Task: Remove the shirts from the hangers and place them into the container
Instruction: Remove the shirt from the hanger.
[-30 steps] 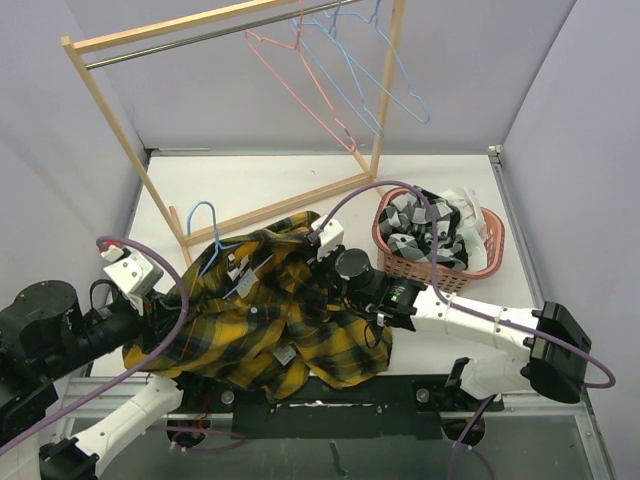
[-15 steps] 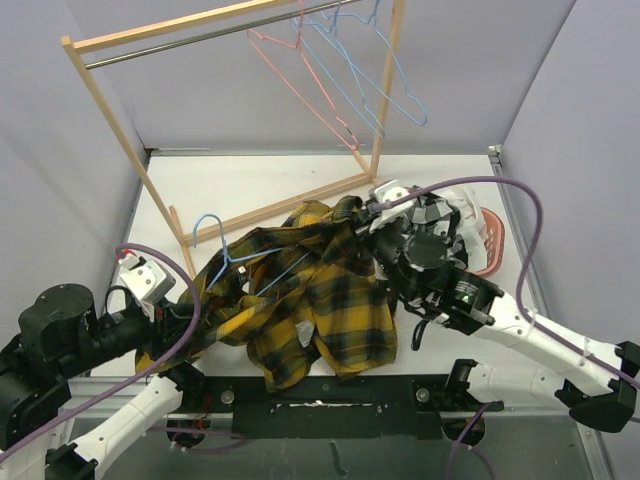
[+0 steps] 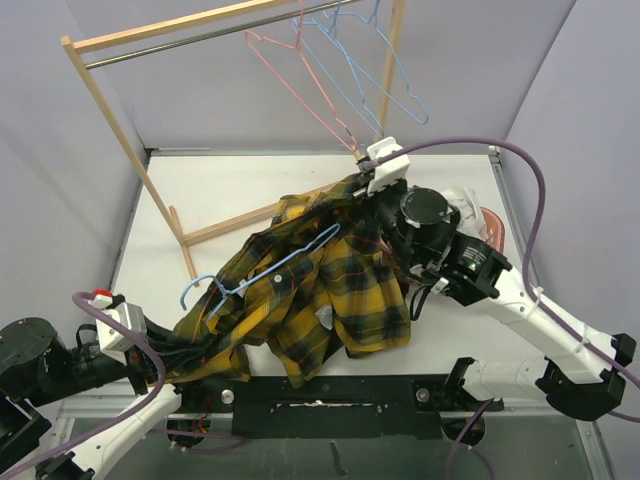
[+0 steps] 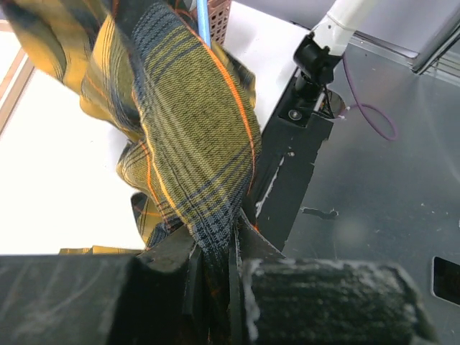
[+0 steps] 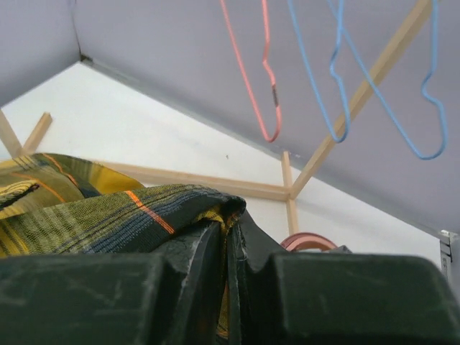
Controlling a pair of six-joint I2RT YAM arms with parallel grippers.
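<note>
Between our arms, we hold the plaid shirt stretched, left gripper and right gripper both pinching its cloth.

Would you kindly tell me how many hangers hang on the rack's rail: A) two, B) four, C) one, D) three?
D: one pink hanger and two blue hangers hang from the rail; the fourth hanger sits in the plaid shirt.

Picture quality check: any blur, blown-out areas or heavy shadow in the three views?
Top external: evenly lit and sharp, the plaid shirt crisp. Left wrist: the table washes out to white, the left fingers at the bottom are soft, the weave sharp. Right wrist: the right fingers dark and blurred up close, the wooden rack behind in focus.
</note>
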